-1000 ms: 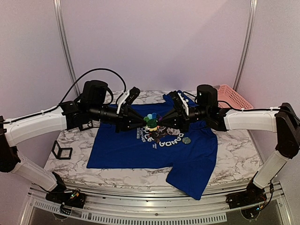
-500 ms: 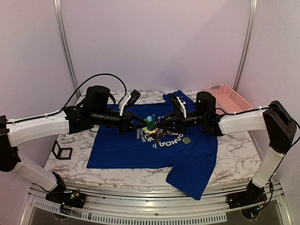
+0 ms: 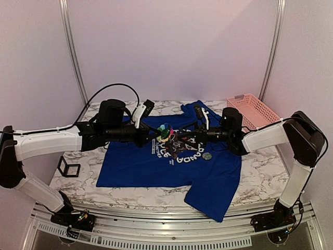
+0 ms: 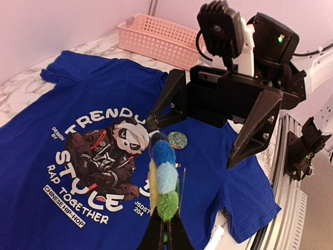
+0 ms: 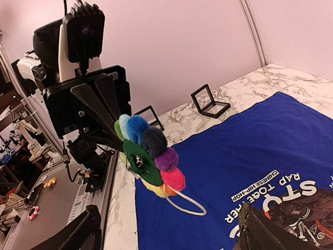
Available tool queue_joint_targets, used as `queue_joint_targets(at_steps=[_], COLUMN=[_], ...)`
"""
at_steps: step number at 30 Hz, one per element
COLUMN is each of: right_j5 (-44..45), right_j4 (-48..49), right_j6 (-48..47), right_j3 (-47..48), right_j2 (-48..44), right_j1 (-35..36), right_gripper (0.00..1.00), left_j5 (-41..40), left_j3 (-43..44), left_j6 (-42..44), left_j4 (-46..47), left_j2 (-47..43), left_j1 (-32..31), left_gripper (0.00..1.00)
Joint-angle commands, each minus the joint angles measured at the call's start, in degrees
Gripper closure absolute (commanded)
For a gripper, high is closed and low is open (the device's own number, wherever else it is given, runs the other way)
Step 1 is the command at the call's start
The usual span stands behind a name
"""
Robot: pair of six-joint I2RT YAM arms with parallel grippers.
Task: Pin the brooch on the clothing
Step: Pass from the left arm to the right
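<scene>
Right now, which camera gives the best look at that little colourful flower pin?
The right wrist view: the brooch sits close up in the middle, showing its fuzzy coloured balls, green backing and a pale loop. The left wrist view sees it edge-on, so only a few balls show. The top view shows just a tiny coloured cluster.

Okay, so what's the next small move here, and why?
Probably pass the brooch to the right fingers. The left fingers pinch it in the air above the fabric, and the right fingers stand wide open, apart from it, so the left arm alone carries it.
</scene>
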Motion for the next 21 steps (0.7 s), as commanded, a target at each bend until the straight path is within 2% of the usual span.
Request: queue_joint_targets(at_steps=[1,2,5,10,13,21], right_j5=[3.0,3.5,4.3,3.0,1.7,0.7], right_j4=[13.9,16.4,21.4,21.8,22.3,21.4], right_j6=[12.4,14.5,18.9,19.5,19.4,20.8], right_j3=[-0.9,-1.2,-1.7,0.5,1.7,5.9], right_j2=[3.7,4.3,6.3,8.3,9.4,12.6], right_j1=[-0.4,-0.4,-0.3,0.1,0.5,0.9], right_gripper=[0.08,0.02,0.01,0.01,0.04,0.18], left_j5=[-1.6,-1.3,-0.8,0.2,0.3,1.2], left_j3=[-1.3,-1.1,-0.9,-0.7,-0.8,-0.9], left_j6=[-1.9,-1.9,-1.9,-3.0,-3.4,-4.0], left_j4=[6.5,6.8,7.7,8.9,9.2,10.0], left_j2=[1.6,1.9,2.4,3.0,3.1,3.4], left_j1=[-0.6,-0.6,-0.6,-0.6,-0.6,-0.6], left_gripper=[1.00,1.00,1.00,1.00,1.00,1.00])
